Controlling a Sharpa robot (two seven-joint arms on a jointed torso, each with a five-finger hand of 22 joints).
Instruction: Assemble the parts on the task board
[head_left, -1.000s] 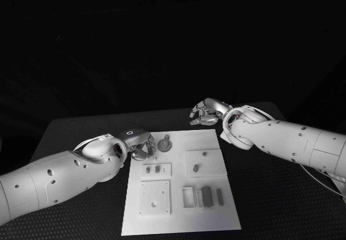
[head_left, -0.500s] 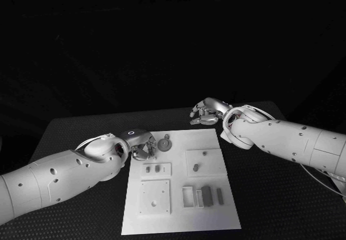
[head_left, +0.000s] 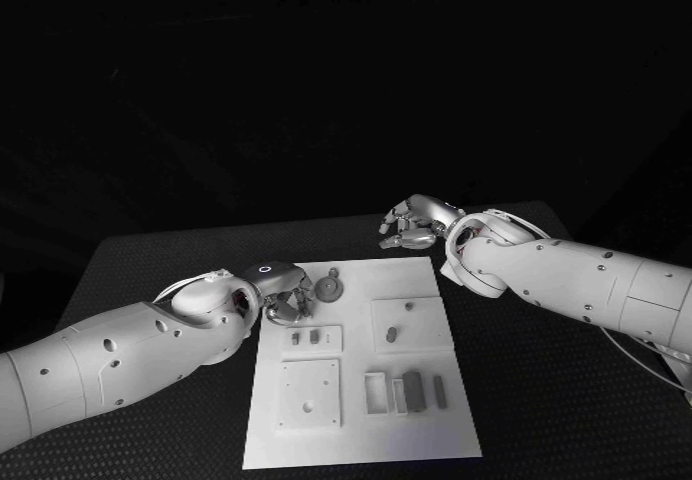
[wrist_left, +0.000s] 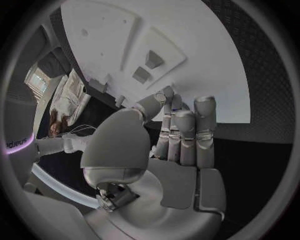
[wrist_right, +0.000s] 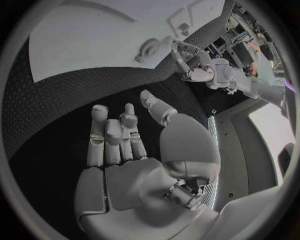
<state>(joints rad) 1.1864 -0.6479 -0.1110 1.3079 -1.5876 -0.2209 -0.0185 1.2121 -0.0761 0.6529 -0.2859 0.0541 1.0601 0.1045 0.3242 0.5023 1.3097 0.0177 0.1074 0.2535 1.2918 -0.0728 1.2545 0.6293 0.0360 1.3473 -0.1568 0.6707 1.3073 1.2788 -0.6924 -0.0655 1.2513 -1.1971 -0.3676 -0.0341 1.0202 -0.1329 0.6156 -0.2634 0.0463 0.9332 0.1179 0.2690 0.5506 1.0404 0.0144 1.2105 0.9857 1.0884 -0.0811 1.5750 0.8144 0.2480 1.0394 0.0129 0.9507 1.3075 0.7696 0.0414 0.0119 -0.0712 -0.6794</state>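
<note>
L hand: fingers together, nothing visibly held, at far-left corner of white rectangular task board.
R hand: fingers apart, empty, just off board's far corner.
Part: round grey disc w/ stem, just beside L fingertips.
Step tip: approach disc slowly, grip rim, keep level.
Hidden: L fingertip contact w/ disc can't tell.

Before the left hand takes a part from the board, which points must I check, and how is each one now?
1. Left hand holds nothing: ok, fingers together, nothing between them.
2. Left hand is at the board: ok, over its left edge.
3. Round part is free: ok, it lies alone at the board's far end.
4. Right hand is off the board: ok, it hangs beyond the far edge.
5. Right hand holds nothing: ok, palm bare.
6. Fingers touch the board: cannot tell.
</note>
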